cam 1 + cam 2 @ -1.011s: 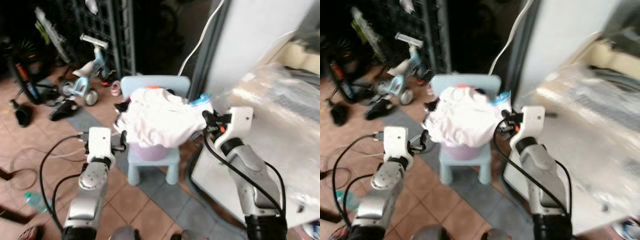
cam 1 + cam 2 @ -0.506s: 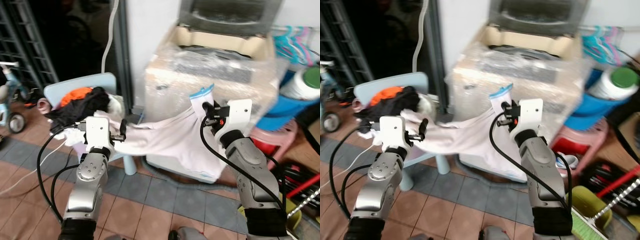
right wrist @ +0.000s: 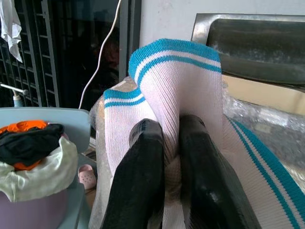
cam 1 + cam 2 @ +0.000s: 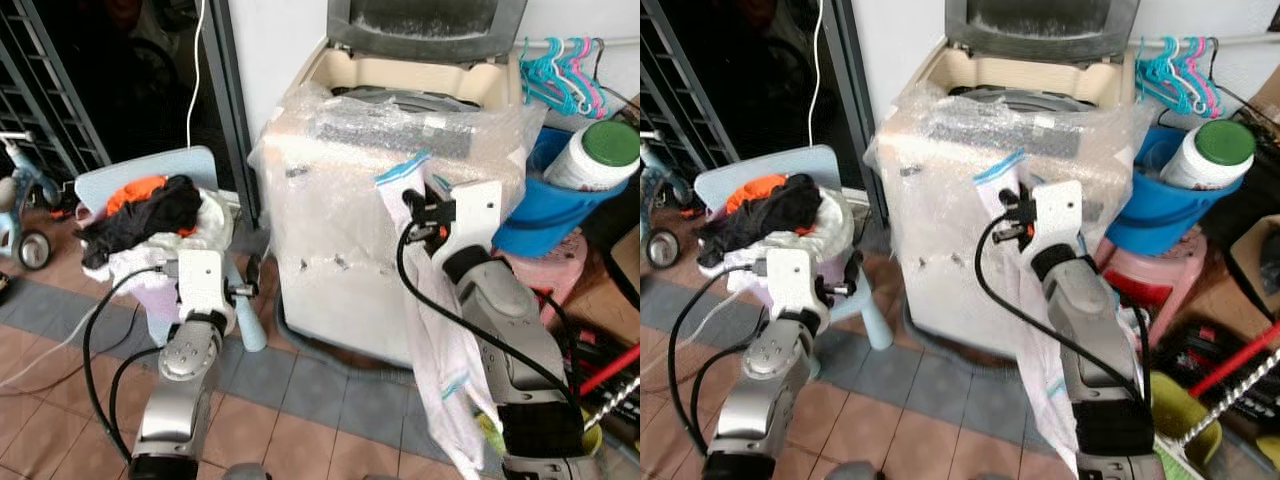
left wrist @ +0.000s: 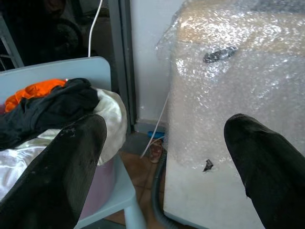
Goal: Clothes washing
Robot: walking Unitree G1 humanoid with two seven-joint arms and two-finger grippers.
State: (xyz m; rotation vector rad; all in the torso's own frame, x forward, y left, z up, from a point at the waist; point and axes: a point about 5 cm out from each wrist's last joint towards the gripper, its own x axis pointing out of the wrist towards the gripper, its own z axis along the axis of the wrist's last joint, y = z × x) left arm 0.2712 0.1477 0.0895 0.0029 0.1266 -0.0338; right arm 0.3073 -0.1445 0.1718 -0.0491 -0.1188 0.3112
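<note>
Right claw (image 3: 164,157) pinching white garment (image 4: 440,350) before washer (image 4: 390,200); left claw (image 5: 162,162) wide.

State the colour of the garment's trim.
Teal-blue stripes on the white garment, clearest in the right wrist view.

A tiled laundry corner beside a dark doorway.

Daylight is falling on a white wall (image 4: 290,40) at 12 o'clock, where a white cable (image 4: 196,50) is hanging down beside a grey door frame (image 4: 232,110). Brown floor tiles (image 4: 60,380) with a grey strip (image 4: 330,395) are spreading across 6 to 9 o'clock. A metal grille (image 4: 50,100) is standing at 10 o'clock, and teal and pink hangers (image 4: 556,70) are hanging at 2 o'clock above a blue tub (image 4: 545,205).
</note>
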